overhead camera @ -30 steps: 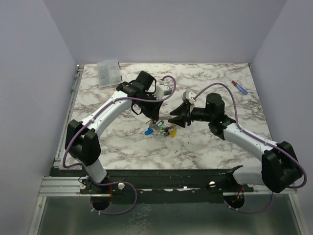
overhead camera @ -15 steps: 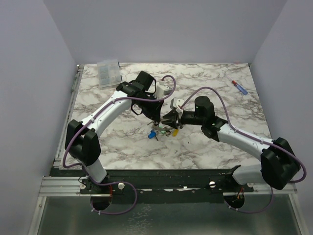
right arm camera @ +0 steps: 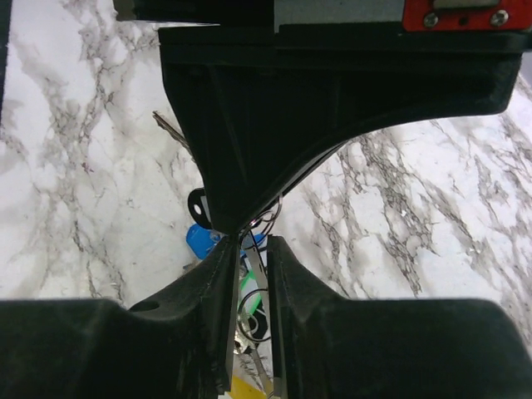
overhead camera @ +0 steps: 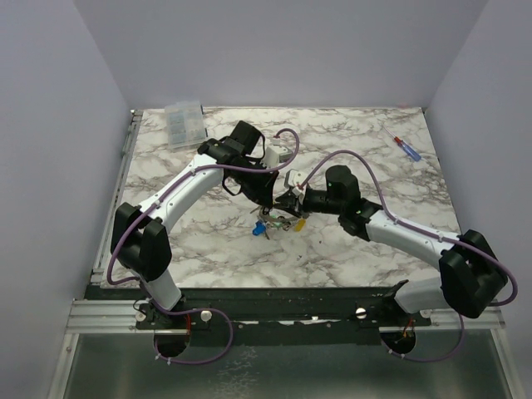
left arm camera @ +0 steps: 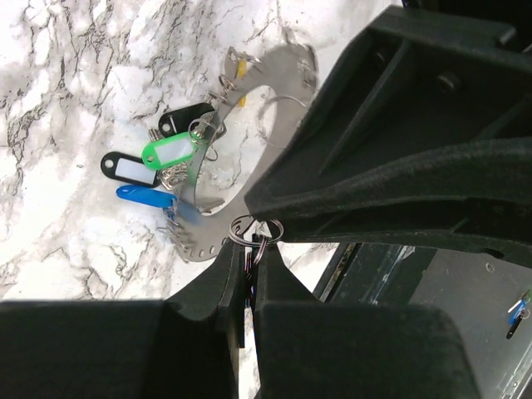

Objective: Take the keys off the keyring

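The keyring (left arm camera: 202, 239), a wide flat grey ring, hangs tilted well above the marble table between both grippers (overhead camera: 281, 218). Several keys hang from it: a green tag (left arm camera: 170, 152), a blue tag (left arm camera: 145, 195), black tags (left arm camera: 184, 119) and a yellow one (left arm camera: 241, 66). My left gripper (left arm camera: 249, 249) is shut on a key's small split ring at the keyring's lower edge (overhead camera: 273, 202). My right gripper (right arm camera: 249, 245) faces it, jaws nearly closed on the keyring's edge (right arm camera: 259, 278), and touches the left gripper (overhead camera: 270, 205).
A clear plastic box (overhead camera: 184, 123) stands at the table's far left. A red-and-blue screwdriver (overhead camera: 405, 146) lies at the far right. The marble table (overhead camera: 357, 266) ends in walls on three sides.
My right gripper has moved left, up against the left gripper, and its jaws have narrowed onto the keyring. The left arm has stayed put; the hanging keys shifted slightly.
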`<state>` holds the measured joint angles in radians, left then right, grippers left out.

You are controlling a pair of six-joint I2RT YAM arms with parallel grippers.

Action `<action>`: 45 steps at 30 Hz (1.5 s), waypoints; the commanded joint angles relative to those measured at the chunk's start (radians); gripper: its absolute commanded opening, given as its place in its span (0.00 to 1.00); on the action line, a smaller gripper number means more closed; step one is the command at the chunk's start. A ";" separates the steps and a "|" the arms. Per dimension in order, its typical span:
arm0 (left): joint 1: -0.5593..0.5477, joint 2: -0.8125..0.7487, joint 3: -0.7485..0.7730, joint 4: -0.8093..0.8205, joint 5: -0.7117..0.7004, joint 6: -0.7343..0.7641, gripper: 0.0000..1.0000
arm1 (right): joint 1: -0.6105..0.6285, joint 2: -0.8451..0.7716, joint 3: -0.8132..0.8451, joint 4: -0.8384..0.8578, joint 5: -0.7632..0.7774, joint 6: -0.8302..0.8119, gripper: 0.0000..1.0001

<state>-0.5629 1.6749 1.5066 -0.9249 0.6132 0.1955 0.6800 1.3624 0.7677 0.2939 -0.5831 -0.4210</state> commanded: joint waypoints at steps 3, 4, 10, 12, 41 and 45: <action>-0.002 -0.007 -0.007 -0.028 0.061 0.041 0.00 | 0.007 0.011 0.015 0.020 0.046 -0.033 0.16; -0.001 -0.009 -0.008 -0.029 0.060 0.041 0.00 | 0.007 0.009 0.016 0.021 0.052 -0.034 0.15; -0.001 -0.001 -0.004 -0.027 0.076 0.034 0.00 | 0.022 0.013 0.018 0.032 0.105 -0.041 0.14; -0.003 0.002 -0.001 -0.028 0.084 0.033 0.00 | 0.037 0.016 0.022 0.037 0.141 -0.046 0.21; -0.009 0.013 0.010 -0.029 0.096 0.034 0.00 | 0.088 0.028 0.004 -0.064 0.083 -0.222 0.51; -0.010 0.014 0.012 -0.033 0.115 0.042 0.00 | 0.099 0.060 0.028 -0.080 0.140 -0.243 0.51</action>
<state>-0.5591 1.6890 1.4990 -0.9607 0.6365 0.2325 0.7605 1.3823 0.7677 0.2565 -0.4850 -0.6205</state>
